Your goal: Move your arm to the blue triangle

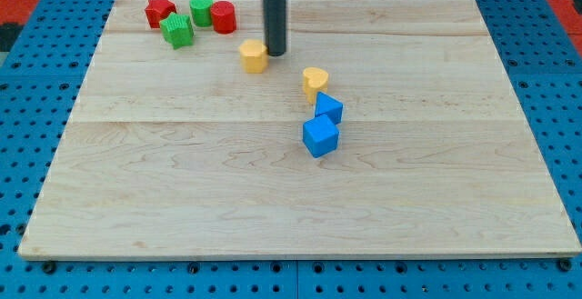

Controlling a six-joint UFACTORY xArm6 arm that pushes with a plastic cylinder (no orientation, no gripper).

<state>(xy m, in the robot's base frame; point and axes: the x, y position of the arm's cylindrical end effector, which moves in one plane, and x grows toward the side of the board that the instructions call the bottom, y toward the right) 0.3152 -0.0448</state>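
The blue triangle (329, 108) lies near the board's middle, touching a blue cube (320, 137) just below it and close under a yellow heart (315, 82). My dark rod comes down from the view's top, and my tip (275, 55) rests on the board right beside a yellow block (254, 55), on that block's right. The tip is up and to the left of the blue triangle, with the yellow heart between them.
A cluster sits at the top left: a red star (161, 11), a green round block (201, 10), a red round block (223, 16) and a green star (177, 30). The wooden board (436, 199) lies on a blue pegboard.
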